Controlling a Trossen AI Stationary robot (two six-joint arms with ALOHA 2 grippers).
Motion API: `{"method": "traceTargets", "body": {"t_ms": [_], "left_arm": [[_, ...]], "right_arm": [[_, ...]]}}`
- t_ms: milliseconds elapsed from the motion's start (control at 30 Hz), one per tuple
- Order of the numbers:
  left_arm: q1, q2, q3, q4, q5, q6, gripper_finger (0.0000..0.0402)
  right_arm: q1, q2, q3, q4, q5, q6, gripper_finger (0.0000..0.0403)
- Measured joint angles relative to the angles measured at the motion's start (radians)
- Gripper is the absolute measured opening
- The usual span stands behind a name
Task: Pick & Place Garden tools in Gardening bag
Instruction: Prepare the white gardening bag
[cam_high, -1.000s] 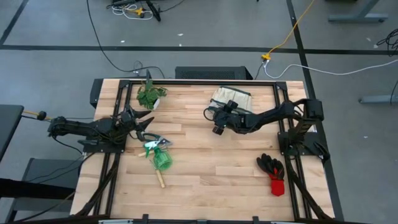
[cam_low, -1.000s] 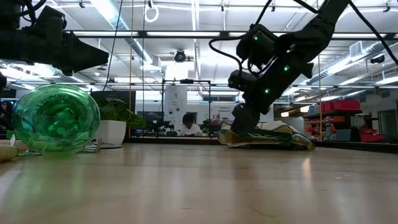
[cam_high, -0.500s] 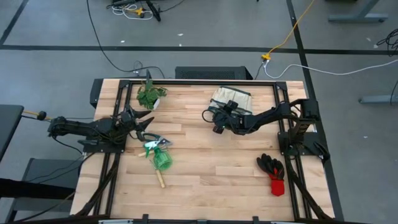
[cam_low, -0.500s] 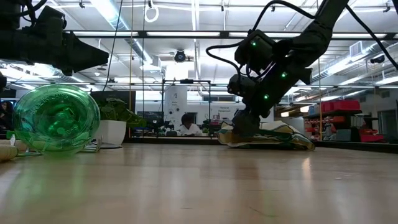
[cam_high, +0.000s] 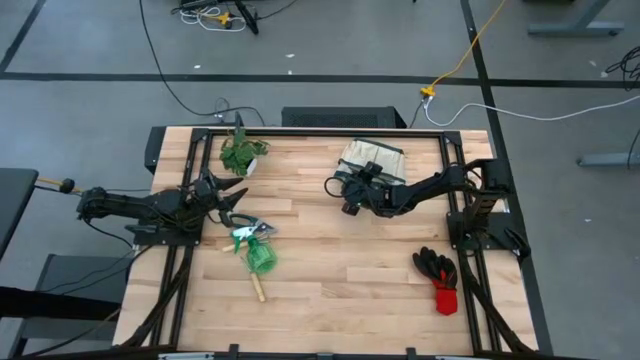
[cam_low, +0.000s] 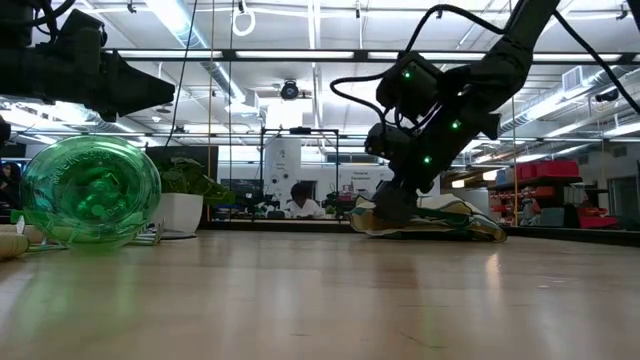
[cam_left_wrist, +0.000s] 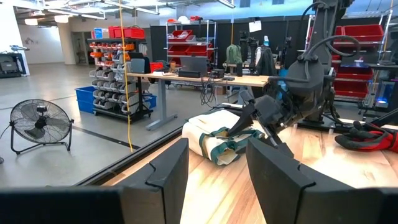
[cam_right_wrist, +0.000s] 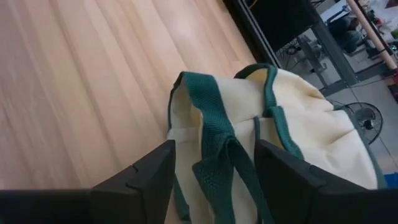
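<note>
Fabric defines the gardening bag (cam_high: 373, 158): soft cream cloth with dark green webbing trim and loop handles, lying slumped on its side at about one o'clock on the tabletop (cam_high: 330, 250), its long axis running roughly from ten to four o'clock in the high view. The right tool (cam_high: 343, 188) sits at the bag's nine o'clock edge, fingers spread wide on either side of a green woven handle strap (cam_right_wrist: 214, 155) and gripping nothing; its dark arm reaches in from three o'clock, elbow bent, wrist angled down toward the wood. The left tool (cam_high: 238, 203) hangs at nine o'clock, fingers parted and empty, pointing toward three o'clock along a nearly level arm. Just past it, toward four o'clock, lie the green-and-white pruning shears (cam_high: 250, 231), then a rounded, translucent bright green item (cam_high: 260, 259), and a wooden-handled hand rake (cam_high: 257, 288) whose handle points to about five o'clock. Black-and-red gloves (cam_high: 439, 271) rest at four o'clock, well apart from the bag. A leafy potted plant (cam_high: 241, 154) stands at eleven o'clock.
</note>
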Motion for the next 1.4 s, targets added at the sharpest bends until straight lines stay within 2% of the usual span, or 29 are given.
{"method": "traceTargets", "body": {"t_ms": [100,500,1133,1400], "left_arm": [[0.0,0.0,0.0,0.0,0.0,0.0,0.0167],[0.0,0.0,0.0,0.0,0.0,0.0,0.0167],[0.0,0.0,0.0,0.0,0.0,0.0,0.0167],[0.0,0.0,0.0,0.0,0.0,0.0,0.0167]], "right_arm": [[-0.002,0.024,0.0,0.008,0.008,-0.005,0.0221],[-0.003,0.045,0.0,0.053,0.172,-0.034,0.0221],[-0.046,0.045,0.0,0.053,0.149,-0.022,0.0221],[-0.047,0.045,0.0,0.045,0.156,-0.022,0.0193]]}}
